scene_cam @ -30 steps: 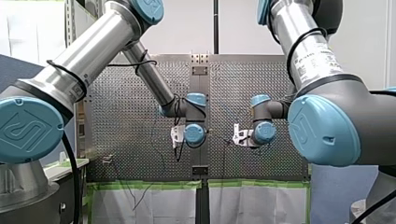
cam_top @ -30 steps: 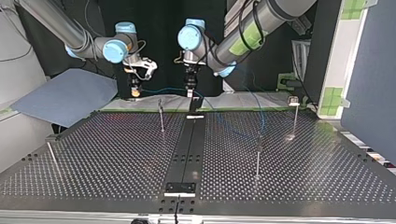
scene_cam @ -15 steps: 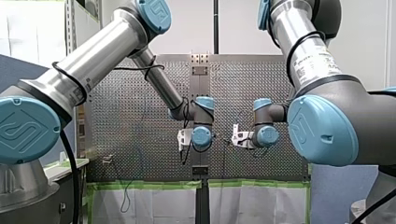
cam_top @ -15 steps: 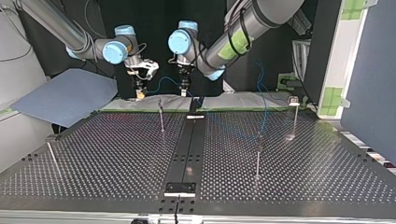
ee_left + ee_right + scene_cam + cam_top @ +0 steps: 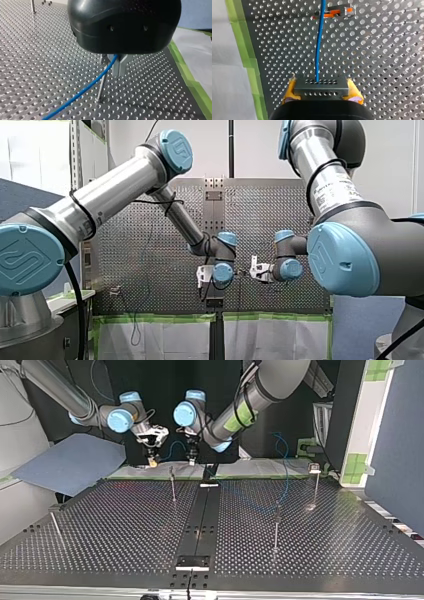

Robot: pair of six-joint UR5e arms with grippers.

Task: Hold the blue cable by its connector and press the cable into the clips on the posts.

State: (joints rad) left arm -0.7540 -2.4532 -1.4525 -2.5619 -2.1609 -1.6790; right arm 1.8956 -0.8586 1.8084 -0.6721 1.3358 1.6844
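Our right gripper [image 5: 321, 88] pinches the black connector [image 5: 321, 83] between its yellow pads [image 5: 290, 90], one pad on each side of the block. From the connector's far face the blue cable [image 5: 319, 45] runs straight ahead of the gripper to a clip [image 5: 338, 12] with orange parts and crosses its end. We cannot tell whether the cable sits inside the clip.

Our left gripper [image 5: 117, 66] has its metal fingers [image 5: 122, 65] pressed together on the same cable, which comes out between them and slants away over the perforated table [image 5: 37, 62]. A thin post [image 5: 102, 83] stands just under those fingers, and the cable passes close beside it.

Seen from across the table, both grippers hang side by side in the upper centre of the frame, by the table's far edge, with a short bow of cable between them. More of the cable rises in the upper right. Slim posts [image 5: 276, 527] stand well apart across the board.
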